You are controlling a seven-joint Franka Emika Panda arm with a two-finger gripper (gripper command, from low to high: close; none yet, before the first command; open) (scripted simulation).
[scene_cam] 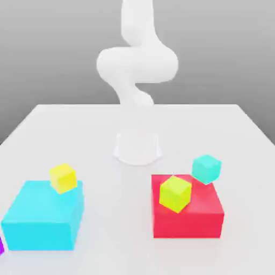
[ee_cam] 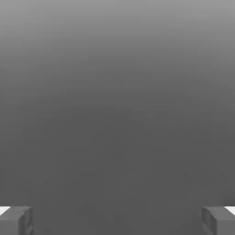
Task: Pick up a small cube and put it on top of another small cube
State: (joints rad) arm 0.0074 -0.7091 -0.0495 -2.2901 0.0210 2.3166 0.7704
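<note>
Jaws [ee_cam: 117,220] wide, nothing between them | I judge teal cube [scene_cam: 207,168] light, rigid, smooth | I'd pinch two opposite flat faces, mid-height.

Soft, even light fills the exterior view — the white table [scene_cam: 64,129] is bright. Shadows beneath the blocks are faint; edges look slightly blurred.

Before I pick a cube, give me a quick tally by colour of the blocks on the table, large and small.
Yellow: 2, a small yellow cube on the large cyan block and a small yellow-green cube on the large red block
Cyan: 2, the large block and a small cyan cube
Red: 1
Total: 5, leaving out a purple sliver cut off at the edge.
</note>
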